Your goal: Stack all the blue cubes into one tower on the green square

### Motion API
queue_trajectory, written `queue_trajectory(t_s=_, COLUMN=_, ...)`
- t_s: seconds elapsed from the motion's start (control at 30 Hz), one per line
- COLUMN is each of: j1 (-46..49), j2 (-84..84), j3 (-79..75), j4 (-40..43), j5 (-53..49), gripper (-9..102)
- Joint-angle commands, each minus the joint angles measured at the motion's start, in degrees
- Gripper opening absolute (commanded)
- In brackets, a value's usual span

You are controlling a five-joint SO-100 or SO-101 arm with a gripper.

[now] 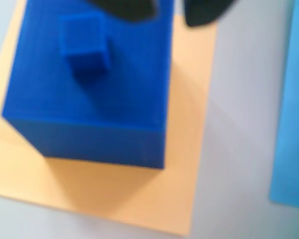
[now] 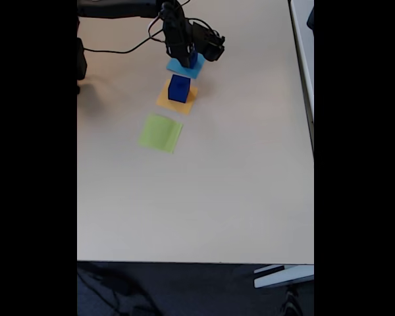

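**Blue cubes off the green square; two stacked on orange-yellow paper**

In the fixed view, going near to far: the flat lime-green paper square lies bare on the pale table, left of centre. Just beyond it, toward the upper part of the frame, is the flat orange-yellow paper square, carrying a glossy dark blue cube. Farther still lies the flat light blue paper square, with another dark blue cube on it, partly covered by the black arm that reaches in from the upper left.

In the wrist view, the large dark blue cube fills the upper left of the frame and sits on the orange-yellow paper. A small dark blue cube rests on its top face, near the middle of that face. The light blue paper runs along the right edge.

The gripper shows as two dark, blurred finger shapes at the top edge of the wrist view, above the large cube. The fingertips stand apart with nothing between them.
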Motion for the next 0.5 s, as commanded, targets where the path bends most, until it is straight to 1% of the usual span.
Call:
queue_trajectory(t_s=0.0, j1=0.7, j2=5.2, j3=0.7, j4=-3.0, j5=-1.0, gripper=0)
queue_trajectory(t_s=0.3, j1=1.1, j2=6.2, j3=2.1, j4=-3.7, j5=-1.5, gripper=0)
queue_trajectory(t_s=0.47, j1=1.7, j2=7.6, j3=6.2, j4=-7.0, j5=-1.8, gripper=2)
